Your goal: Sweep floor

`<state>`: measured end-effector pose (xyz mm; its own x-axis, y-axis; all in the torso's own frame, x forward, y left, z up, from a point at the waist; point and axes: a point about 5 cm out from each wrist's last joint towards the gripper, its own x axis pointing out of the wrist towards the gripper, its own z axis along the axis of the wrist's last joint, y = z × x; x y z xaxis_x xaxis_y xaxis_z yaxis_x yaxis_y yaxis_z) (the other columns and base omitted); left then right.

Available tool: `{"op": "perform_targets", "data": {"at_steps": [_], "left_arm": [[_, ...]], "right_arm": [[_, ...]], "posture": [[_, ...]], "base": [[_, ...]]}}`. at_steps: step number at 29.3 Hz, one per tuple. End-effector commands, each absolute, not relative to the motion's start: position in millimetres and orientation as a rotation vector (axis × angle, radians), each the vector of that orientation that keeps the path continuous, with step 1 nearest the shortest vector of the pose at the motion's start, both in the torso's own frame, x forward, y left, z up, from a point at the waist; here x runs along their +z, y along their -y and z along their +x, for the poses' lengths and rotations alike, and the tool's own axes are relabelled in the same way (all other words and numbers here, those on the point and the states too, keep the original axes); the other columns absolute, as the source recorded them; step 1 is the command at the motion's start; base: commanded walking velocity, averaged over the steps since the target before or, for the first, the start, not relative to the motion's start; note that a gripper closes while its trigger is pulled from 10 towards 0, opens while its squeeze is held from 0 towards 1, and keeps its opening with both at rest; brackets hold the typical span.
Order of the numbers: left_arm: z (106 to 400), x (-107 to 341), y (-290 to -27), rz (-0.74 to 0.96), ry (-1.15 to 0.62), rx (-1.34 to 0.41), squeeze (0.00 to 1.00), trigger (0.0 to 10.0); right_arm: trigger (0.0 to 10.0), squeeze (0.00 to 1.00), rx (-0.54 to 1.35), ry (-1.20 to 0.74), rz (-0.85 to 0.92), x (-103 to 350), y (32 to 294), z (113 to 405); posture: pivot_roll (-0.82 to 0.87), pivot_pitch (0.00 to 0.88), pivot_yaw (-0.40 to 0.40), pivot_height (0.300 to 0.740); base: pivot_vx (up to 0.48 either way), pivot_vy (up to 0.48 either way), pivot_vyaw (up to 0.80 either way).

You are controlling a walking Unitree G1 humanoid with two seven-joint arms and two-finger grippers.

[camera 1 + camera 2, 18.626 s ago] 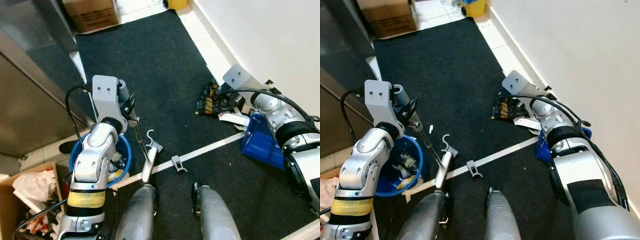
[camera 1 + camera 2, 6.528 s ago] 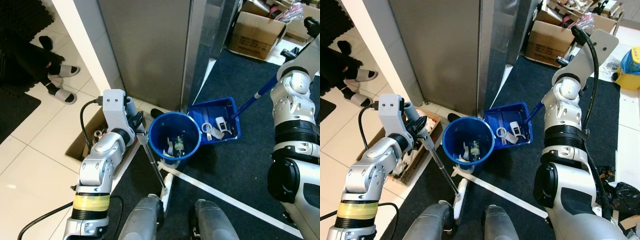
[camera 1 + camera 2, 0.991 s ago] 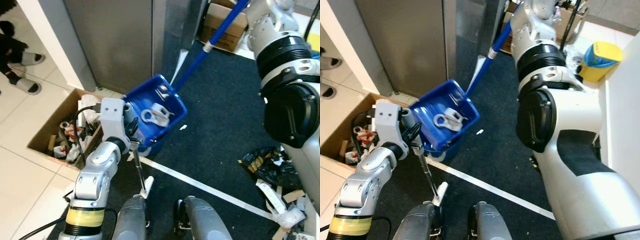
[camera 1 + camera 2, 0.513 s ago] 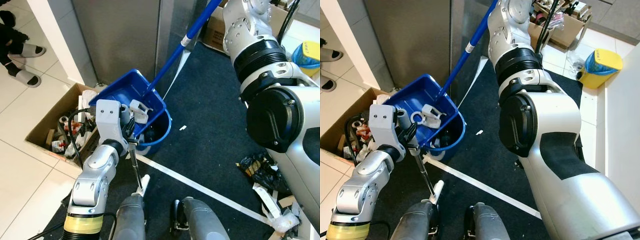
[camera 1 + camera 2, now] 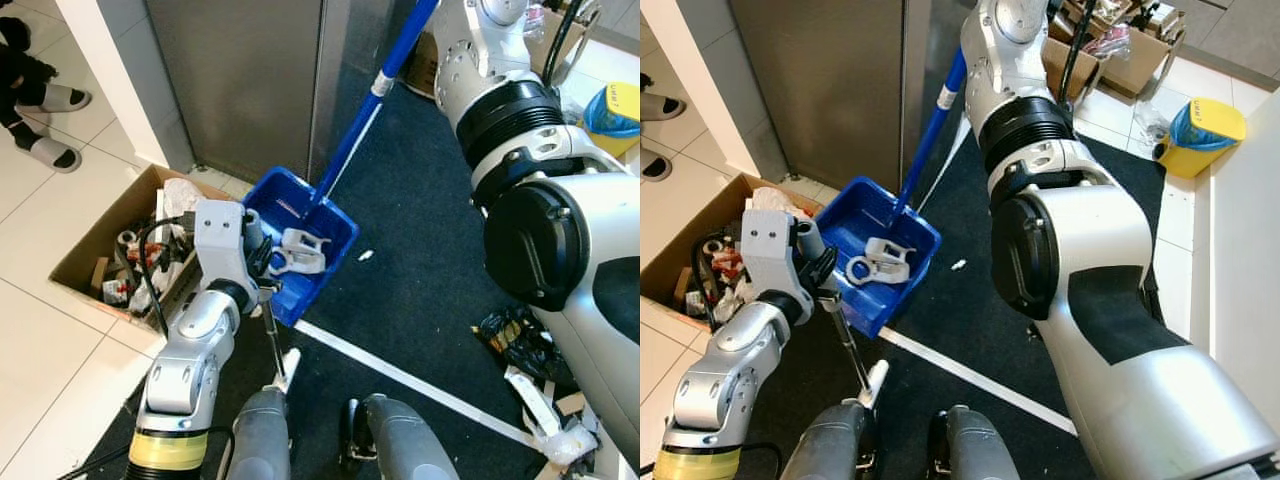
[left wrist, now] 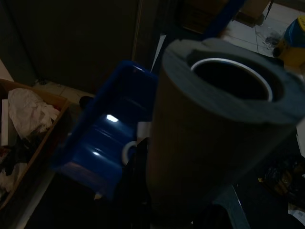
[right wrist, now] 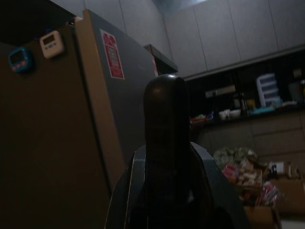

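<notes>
The blue dustpan (image 5: 300,240) is seen tilted above the dark carpet (image 5: 420,260), directly in front of the steel refrigerator (image 5: 240,80). White plastic debris (image 5: 297,250) lies inside the dustpan. Its long blue handle (image 5: 370,110) rises from the pan toward the right arm (image 5: 500,110); the right jaws are out of frame in the head views, and whether they are wide or narrow cannot be told. In the right wrist view a dark rounded handle end (image 7: 164,143) is seen close to the camera, with the refrigerator door and its stickers beside it.

The left gripper (image 5: 262,270) is positioned just beside the dustpan's near edge, its jaws closed on the thin metal shaft of the broom (image 5: 272,335), which runs down toward the robot's legs.

A white tape line (image 5: 420,385) crosses the carpet nearer the robot than the dustpan. An open cardboard box (image 5: 120,250) of mixed rubbish sits on the white tiled floor (image 5: 50,330), on the robot's left of the dustpan. Black and white litter (image 5: 530,350) lies on the carpet on the robot's right of the dustpan. A yellow bin (image 5: 1205,130) stands beyond the carpet. A person's sandalled feet (image 5: 40,100) are visible on the tiles, well apart from the dustpan.
</notes>
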<state>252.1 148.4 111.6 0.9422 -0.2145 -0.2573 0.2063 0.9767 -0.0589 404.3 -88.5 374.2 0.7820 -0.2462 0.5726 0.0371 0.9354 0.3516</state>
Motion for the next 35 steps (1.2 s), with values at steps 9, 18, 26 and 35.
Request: {"op": "perform_targets", "data": {"at_steps": [9,18,26,35], "left_arm": [[247,102,-140,-0.077,-0.324,-0.237,0.00,10.0],[247,101,-140,-0.081,-0.327,-0.237,0.00,10.0],[250,100,-138,-0.083,-0.332,-0.255,0.00,10.0],[256,102,-135,-0.074,-0.331,-0.285,0.00,10.0]], "right_arm": [[10.0,0.00,-0.150,0.827,0.236,399,76,391],[10.0,0.00,-0.149,0.630,0.186,384,89,407],[10.0,0.00,-0.302,0.471,0.038,375,158,419],[10.0,0.00,-0.376,0.241,-0.086,344,205,423]], "posture": [[0.22,0.082,-0.144,0.740],[0.21,0.083,-0.141,0.740],[0.17,0.081,-0.115,0.740],[0.14,0.078,-0.086,0.740]], "base": [[0.000,0.000,0.00],[0.000,0.000,0.00],[0.000,0.000,0.00],[0.000,0.000,0.00]]}}
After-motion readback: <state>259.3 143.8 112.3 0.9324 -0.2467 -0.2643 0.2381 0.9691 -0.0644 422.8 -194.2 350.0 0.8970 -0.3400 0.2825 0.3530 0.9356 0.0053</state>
